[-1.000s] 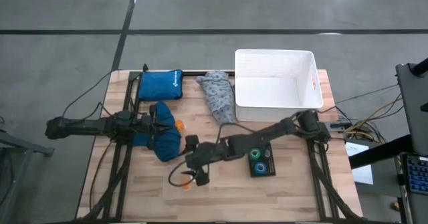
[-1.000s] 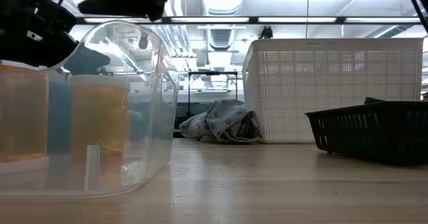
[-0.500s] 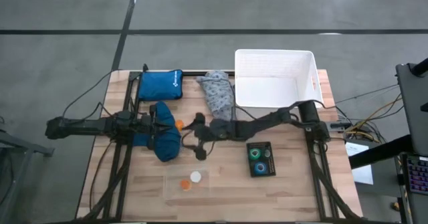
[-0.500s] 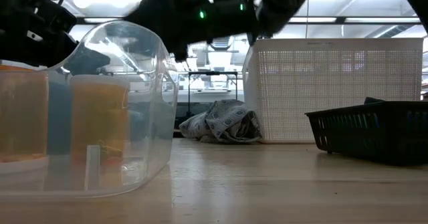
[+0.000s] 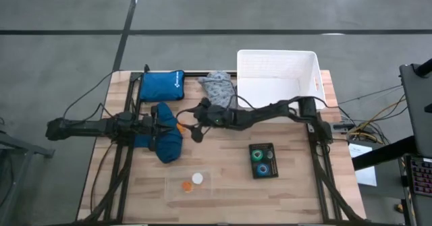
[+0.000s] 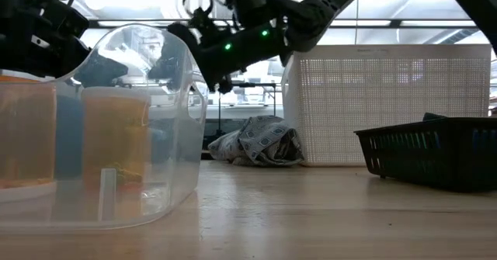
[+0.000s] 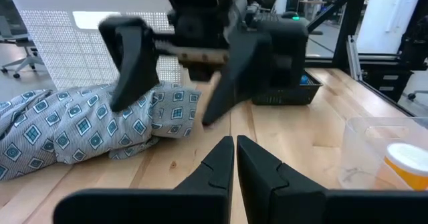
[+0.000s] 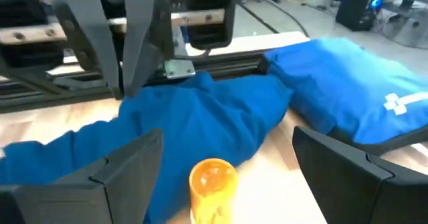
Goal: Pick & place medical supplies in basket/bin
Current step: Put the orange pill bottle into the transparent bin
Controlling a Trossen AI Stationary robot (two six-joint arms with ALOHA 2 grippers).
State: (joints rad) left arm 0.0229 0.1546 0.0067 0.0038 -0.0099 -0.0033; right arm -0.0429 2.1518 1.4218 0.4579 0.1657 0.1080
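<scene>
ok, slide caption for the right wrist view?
Open right gripper faces an orange bottle beside the dark blue cloth.

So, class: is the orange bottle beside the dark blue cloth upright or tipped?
Upright. In the right wrist view the orange bottle stands on the table with its round top up, beside the dark blue cloth.

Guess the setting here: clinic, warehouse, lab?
Likely a robotics lab or workshop: a wooden table on a grey concrete floor, ceiling strip lights, and black metal framing with office chairs behind.
</scene>
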